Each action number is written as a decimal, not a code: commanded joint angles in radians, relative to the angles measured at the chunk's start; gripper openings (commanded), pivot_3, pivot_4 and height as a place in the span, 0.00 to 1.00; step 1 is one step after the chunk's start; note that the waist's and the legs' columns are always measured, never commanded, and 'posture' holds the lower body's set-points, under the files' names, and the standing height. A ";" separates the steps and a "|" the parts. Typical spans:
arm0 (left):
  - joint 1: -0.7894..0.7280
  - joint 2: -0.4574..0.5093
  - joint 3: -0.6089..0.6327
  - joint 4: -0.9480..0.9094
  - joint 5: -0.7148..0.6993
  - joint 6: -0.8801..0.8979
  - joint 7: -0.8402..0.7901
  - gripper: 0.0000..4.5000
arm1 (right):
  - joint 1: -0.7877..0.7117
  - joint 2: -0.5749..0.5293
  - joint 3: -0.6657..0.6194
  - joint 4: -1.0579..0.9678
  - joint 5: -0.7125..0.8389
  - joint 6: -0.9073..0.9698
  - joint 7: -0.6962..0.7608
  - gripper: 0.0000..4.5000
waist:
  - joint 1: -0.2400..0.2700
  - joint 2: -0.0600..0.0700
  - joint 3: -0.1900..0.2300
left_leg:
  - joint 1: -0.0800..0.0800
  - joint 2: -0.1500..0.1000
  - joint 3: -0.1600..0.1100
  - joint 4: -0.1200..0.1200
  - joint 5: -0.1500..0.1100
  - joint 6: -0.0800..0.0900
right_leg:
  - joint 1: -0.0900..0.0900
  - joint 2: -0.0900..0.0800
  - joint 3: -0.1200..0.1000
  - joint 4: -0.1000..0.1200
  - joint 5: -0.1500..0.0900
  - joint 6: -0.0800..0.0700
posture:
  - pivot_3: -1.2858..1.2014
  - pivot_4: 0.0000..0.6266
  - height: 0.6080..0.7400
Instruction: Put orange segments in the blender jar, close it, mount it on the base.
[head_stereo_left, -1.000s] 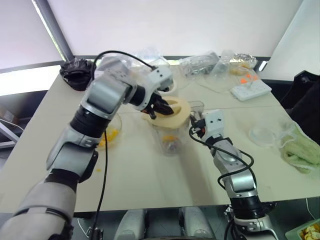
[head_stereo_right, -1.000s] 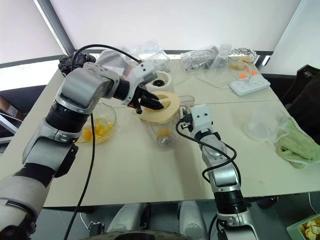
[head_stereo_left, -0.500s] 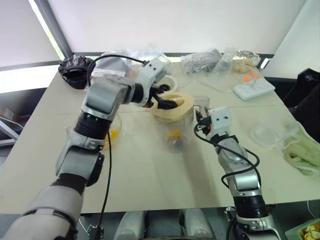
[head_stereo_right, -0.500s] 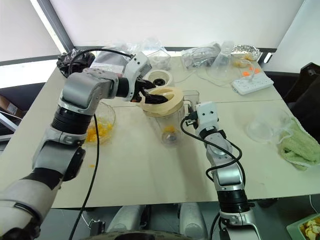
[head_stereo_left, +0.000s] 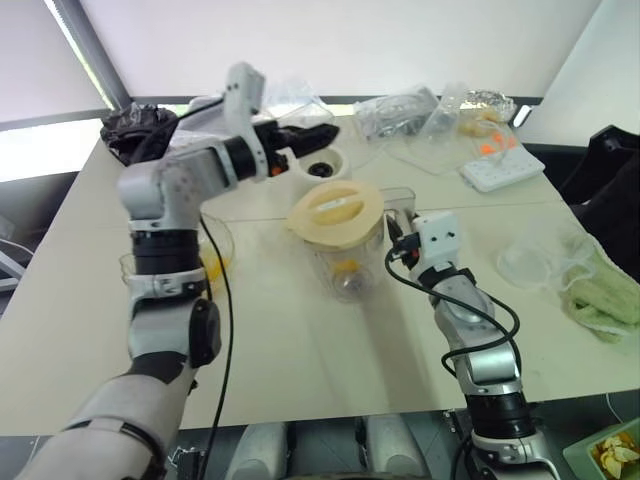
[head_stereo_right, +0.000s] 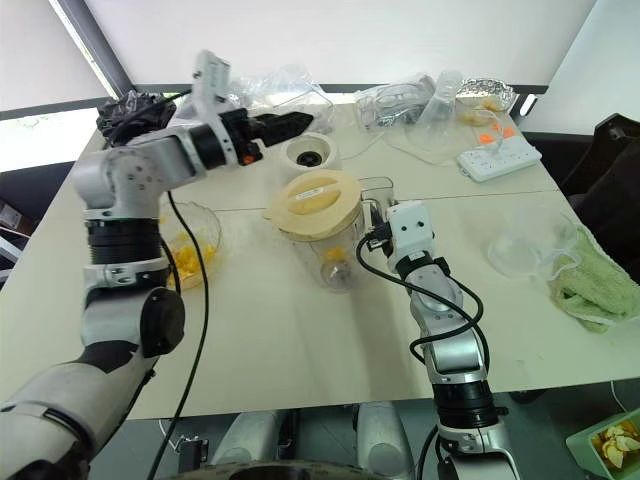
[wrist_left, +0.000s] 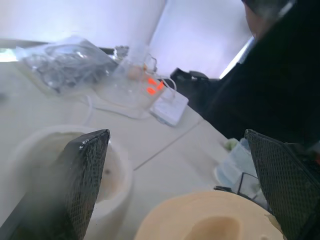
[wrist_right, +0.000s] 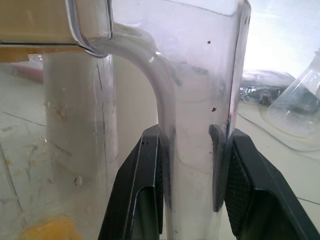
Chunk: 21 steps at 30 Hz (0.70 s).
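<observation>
Right now the jar (head_stereo_left: 345, 262) stands upright mid-tabletop, w/ a cream-yellow lid (head_stereo_left: 335, 211) sitting on its mouth and a few orange segments (head_stereo_left: 343, 270) visible thru the clear wall near the bottom. Right gripper (wrist_right: 187, 160) is clamped on the jar's handle (wrist_right: 192, 100): both black fingers (wrist_right: 150, 175) press the handle's sides, seen close in the right wrist view; in the head views that gripper sits just beside the jar, on the side toward the tabletop's right edge. Left gripper (head_stereo_right: 285, 124) hangs in the air, fingers spread wide and holding nothing, above the base (head_stereo_right: 308, 154), well apart from the lid and clear of the jar, toward the far edge. Base is cream-white w/ a dark socket on top, standing behind the jar toward the far edge. Left wrist view looks past its own two mesh-textured fingers (wrist_left: 82, 172) at the base on one side and the lid below. Glass bowl (head_stereo_right: 190, 245) w/ more segments sits between the jar and the left edge. Power strip (head_stereo_left: 503, 168) lies near the far-right corner, green cloth (head_stereo_left: 600, 300) at the right edge.
</observation>
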 joint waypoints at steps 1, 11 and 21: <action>0.080 0.071 0.042 -0.128 -0.057 0.017 -0.007 0.99 | -0.039 0.012 -0.049 -0.066 0.049 0.011 -0.008 0.22 | -0.004 0.001 0.000 | 0.000 0.000 0.000 0.000 0.000 0.000 | 0.000 0.000 0.000 0.000 0.000 0.000 | 0.52 0.24 1.00; 0.576 0.193 0.085 -0.500 -0.297 0.128 -0.086 0.99 | -0.185 -0.021 -0.248 -0.183 0.196 0.154 -0.057 0.22 | 0.010 0.000 0.005 | -0.014 0.001 0.000 0.000 0.004 -0.007 | -0.016 -0.001 0.000 0.004 0.004 -0.005 | 0.52 0.24 1.00; 0.678 0.117 0.015 -0.613 -0.343 0.046 0.011 0.99 | -0.515 -0.181 -0.316 -0.011 0.212 0.152 -0.051 0.22 | 0.004 -0.001 0.006 | -0.014 0.003 0.001 0.002 0.006 -0.009 | -0.015 0.001 -0.001 0.003 0.005 -0.008 | 0.52 0.24 1.00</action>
